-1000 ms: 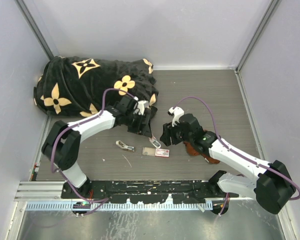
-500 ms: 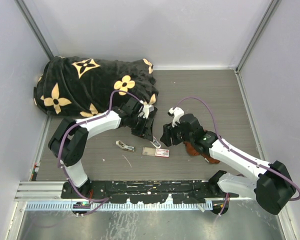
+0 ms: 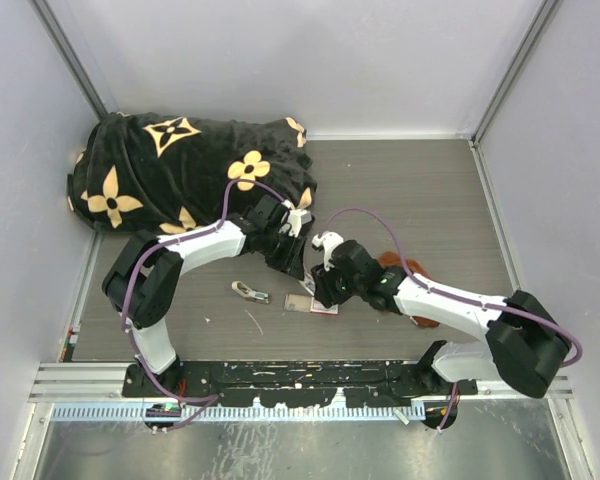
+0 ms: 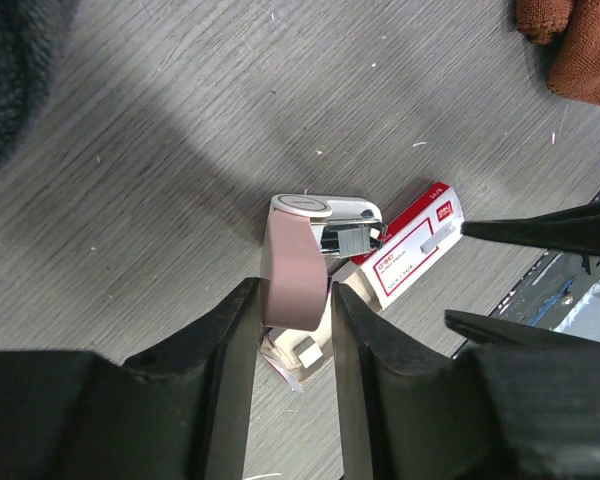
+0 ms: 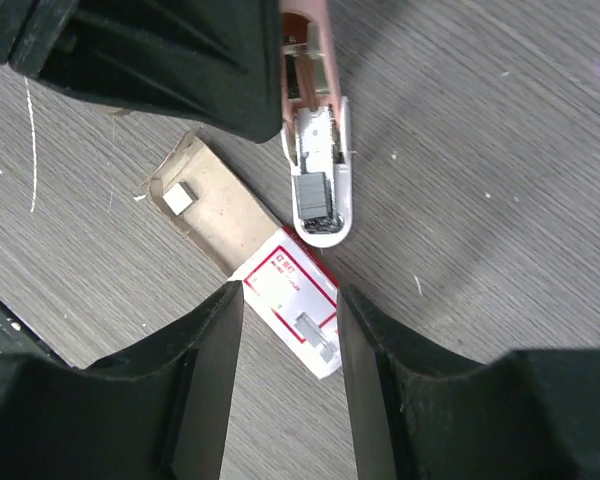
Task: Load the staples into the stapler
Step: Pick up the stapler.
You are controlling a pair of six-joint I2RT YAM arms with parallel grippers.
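Note:
The pale pink and white stapler (image 4: 295, 262) lies open on the table, with a block of staples (image 5: 315, 195) in its metal channel. My left gripper (image 4: 290, 300) has its jaws pressed to both sides of the pink body. The white, red-labelled staple box (image 5: 295, 300) lies beside the stapler's front, its brown tray (image 5: 210, 200) slid out with a small staple block (image 5: 178, 197) in it. My right gripper (image 5: 290, 290) hangs over the box, open, one jaw close on each side. From above, both grippers (image 3: 295, 268) (image 3: 325, 290) meet over the stapler (image 3: 307, 287) and box (image 3: 318, 305).
A black blanket with gold flowers (image 3: 180, 170) fills the far left corner. A rust-brown cloth (image 3: 392, 263) lies under my right arm. A small silvery metal part (image 3: 248, 291) and a thin pale sliver (image 3: 253, 320) lie left of the box. Walls enclose the table.
My right arm has swung left from beside the cloth to above the staple box, its jaws narrowing. My left gripper's jaws have closed in on the stapler.

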